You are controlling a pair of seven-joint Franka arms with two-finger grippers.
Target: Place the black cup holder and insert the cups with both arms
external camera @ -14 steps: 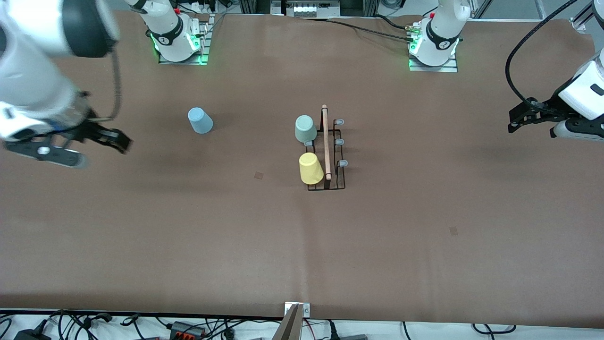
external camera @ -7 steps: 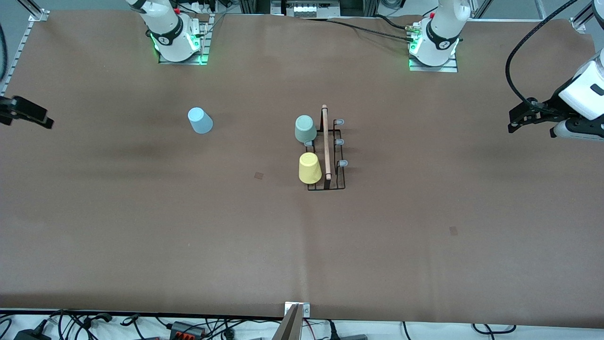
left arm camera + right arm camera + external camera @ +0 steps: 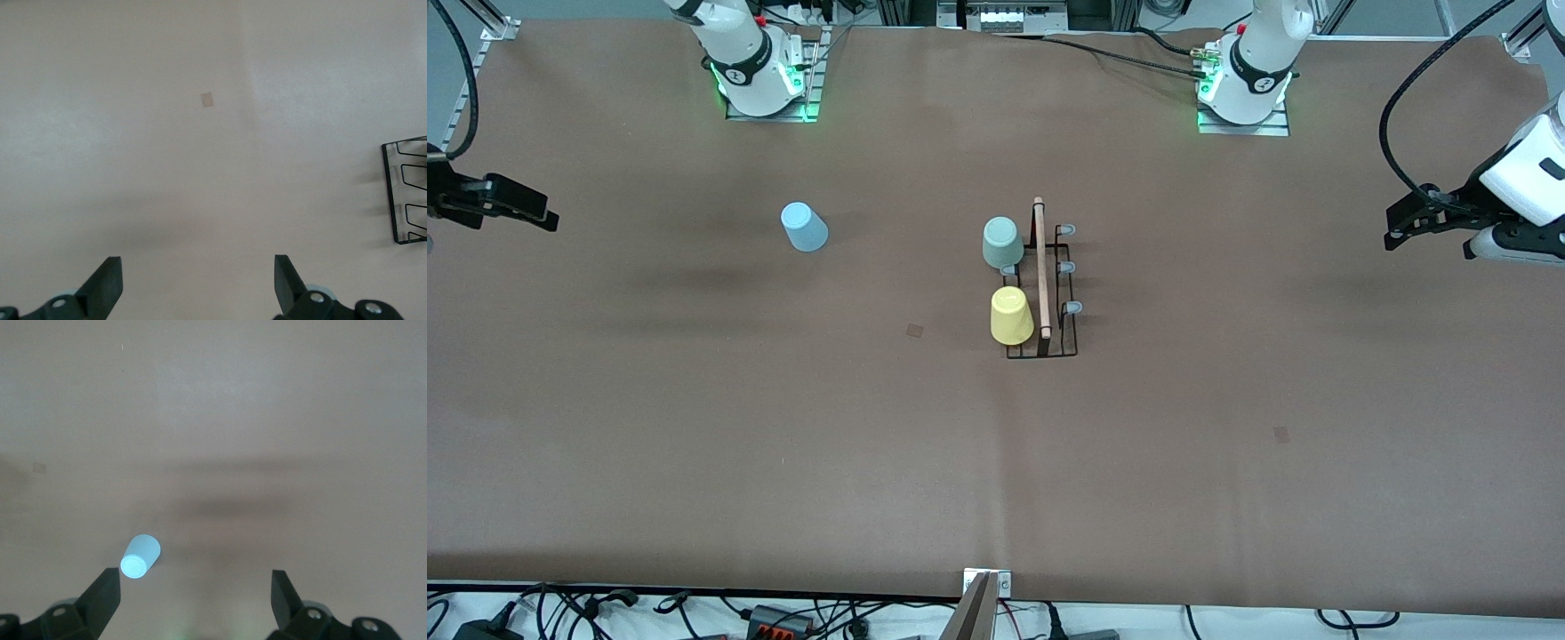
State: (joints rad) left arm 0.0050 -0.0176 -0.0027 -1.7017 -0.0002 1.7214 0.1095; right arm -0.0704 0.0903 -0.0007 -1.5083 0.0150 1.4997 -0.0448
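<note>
A wide brown table (image 3: 783, 462) lies mostly bare along the edge nearest the front camera, broken only by two small dark square marks (image 3: 915, 330), one close to the rack and one (image 3: 1281, 434) toward the left arm's end.

At mid-table stands the black cup holder (image 3: 1042, 293), a thin wire rack with its long wooden rod handle (image 3: 1040, 267) running away from the camera. The yellow cup (image 3: 1011, 316) sits upside down on the rack at its nearer end, on the side toward the right arm's end of the table. The mint green cup (image 3: 1002, 242) sits upside down on the same side, farther from the camera. The pale-tipped pegs (image 3: 1073, 308) on the rack's other row stand uncovered.

The light blue cup (image 3: 804, 227) rests inverted on the table, well apart from the rack, toward the right arm's end; nothing lies between it and the holder.

The right gripper (image 3: 503, 203) hangs in the air over that end's edge, and its wrist view shows its fingers (image 3: 101, 597) spread wide and holding nothing, the blue cup (image 3: 140, 557) on the table below. The left gripper (image 3: 1418, 218) hangs over the other end, its fingers (image 3: 105, 283) likewise wide apart and unloaded, with a corner of the rack (image 3: 403, 193) at the edge of its wrist view.

Farthest back, the two arm bases (image 3: 760, 76) and (image 3: 1249, 84) glow green at the table's top edge.
</note>
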